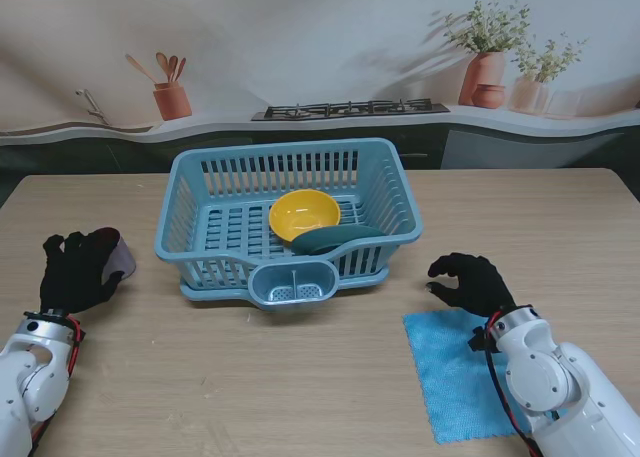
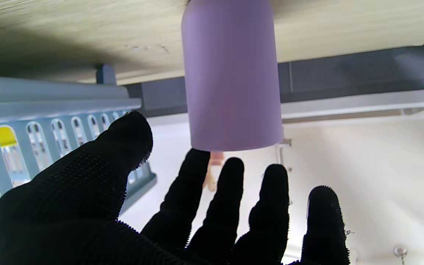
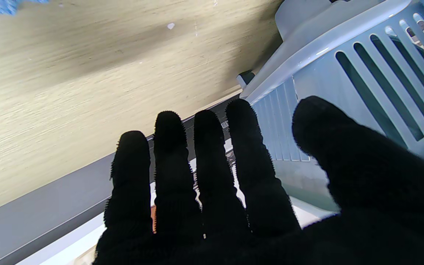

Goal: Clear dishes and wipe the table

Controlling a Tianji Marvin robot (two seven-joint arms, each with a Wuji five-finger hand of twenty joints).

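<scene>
The purple cup (image 2: 232,73) at the frame's left stands just before my left robot hand (image 1: 78,269), fingers spread to grasp it for the rack (image 1: 190,192).

Both black-gloved hands, left hand (image 1: 80,269) and right hand (image 1: 472,284), hover with fingers spread, empty.

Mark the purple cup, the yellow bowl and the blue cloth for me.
purple cup (image 2: 232,81): left wrist view, middle of its side wall.
yellow bowl (image 1: 303,213): stand view, inside of the bowl.
blue cloth (image 1: 450,372): stand view, bare middle of the cloth.
</scene>
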